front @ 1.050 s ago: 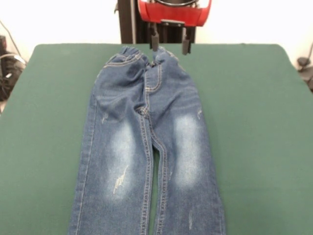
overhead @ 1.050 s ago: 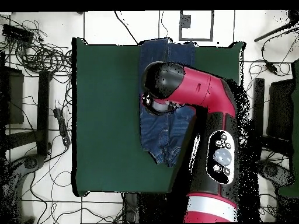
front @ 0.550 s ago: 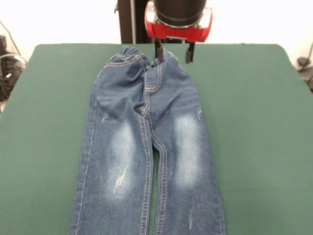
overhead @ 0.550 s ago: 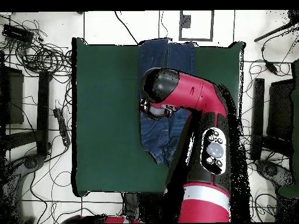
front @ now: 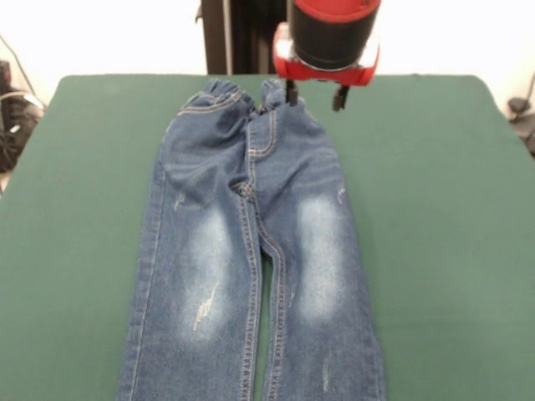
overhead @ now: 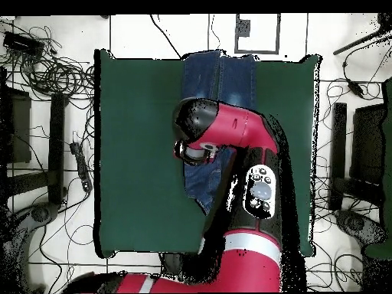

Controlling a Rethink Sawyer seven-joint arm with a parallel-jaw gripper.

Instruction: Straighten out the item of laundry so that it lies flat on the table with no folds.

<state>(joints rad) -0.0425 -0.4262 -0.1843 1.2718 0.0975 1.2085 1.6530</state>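
1. Jeans [front: 255, 242] lie lengthwise down the middle of the table [front: 443, 217], waistband bunched at the far end
2. Gripper [front: 315, 95] hangs over the waistband's right corner, fingers [front: 339, 99] apart, holding nothing

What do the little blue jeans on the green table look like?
The small blue denim jeans lie front up and mostly flat on the dark green cloth table, legs side by side. They have faded whitish thigh patches, tan stitching and a bunched waistband. The red and black gripper is at the waistband.
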